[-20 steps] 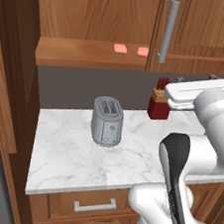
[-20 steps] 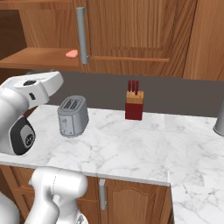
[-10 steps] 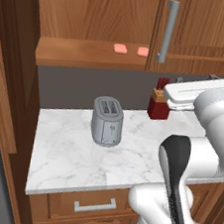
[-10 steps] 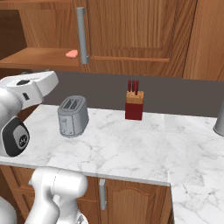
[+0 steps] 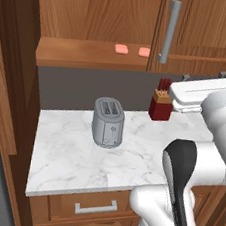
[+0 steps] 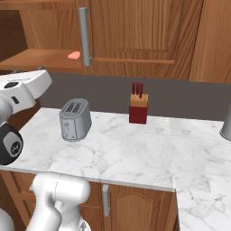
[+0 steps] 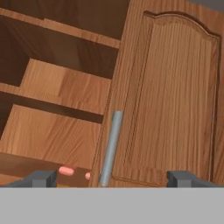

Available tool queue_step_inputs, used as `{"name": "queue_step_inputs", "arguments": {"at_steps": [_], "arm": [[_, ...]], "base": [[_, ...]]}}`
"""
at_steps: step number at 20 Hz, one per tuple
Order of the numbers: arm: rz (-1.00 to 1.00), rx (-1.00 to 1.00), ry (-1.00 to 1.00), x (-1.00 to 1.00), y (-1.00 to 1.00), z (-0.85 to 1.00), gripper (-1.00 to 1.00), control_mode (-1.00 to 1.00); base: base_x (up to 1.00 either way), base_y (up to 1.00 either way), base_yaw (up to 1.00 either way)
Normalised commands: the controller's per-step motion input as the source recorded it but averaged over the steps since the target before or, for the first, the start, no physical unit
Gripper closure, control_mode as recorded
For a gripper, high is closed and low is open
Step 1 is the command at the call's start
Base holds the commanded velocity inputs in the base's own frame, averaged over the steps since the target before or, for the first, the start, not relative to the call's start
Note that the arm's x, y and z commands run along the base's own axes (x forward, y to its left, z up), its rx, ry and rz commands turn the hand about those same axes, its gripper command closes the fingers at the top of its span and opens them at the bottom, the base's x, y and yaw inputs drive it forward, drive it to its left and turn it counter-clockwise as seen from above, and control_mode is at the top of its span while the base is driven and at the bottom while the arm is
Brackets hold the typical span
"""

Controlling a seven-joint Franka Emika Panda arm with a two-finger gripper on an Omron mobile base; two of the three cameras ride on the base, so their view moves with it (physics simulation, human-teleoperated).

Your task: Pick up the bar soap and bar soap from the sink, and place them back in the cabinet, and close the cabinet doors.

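Your marble desk carries a toaster beneath the cabinet, both bar soaps shelved, pincer spread wide, empty.

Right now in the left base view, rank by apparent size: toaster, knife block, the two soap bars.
1. toaster, largest
2. knife block
3. left soap bar and right soap bar, smallest; they look alike, so no ranking between them. They also sit farther back on the cabinet shelf.
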Motion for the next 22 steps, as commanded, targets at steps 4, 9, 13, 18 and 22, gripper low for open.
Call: {"name": "queue_step_inputs", "arguments": {"at_steps": [4,9,13,18,22], "arm": [[0.00,0.00,-0.07,-0.16,0.00,-0.01,-1.00,-1.00],[0.00,0.00,-0.06,-0.22,0.00,0.00,-1.00,-1.00],[0.00,0.00,-0.04,-0.15,0.00,0.00,-1.00,-1.00],[0.00,0.00,-0.03,-0.19,0.00,0.00,-1.00,-1.00],[0.00,0.00,-0.01,-0.19,0.00,0.00,-1.00,-1.00]], "base": [[0.00,0.00,0.00],[0.00,0.00,0.00],[0.00,0.00,0.00],[0.00,0.00,0.00],[0.00,0.00,0.00]]}}
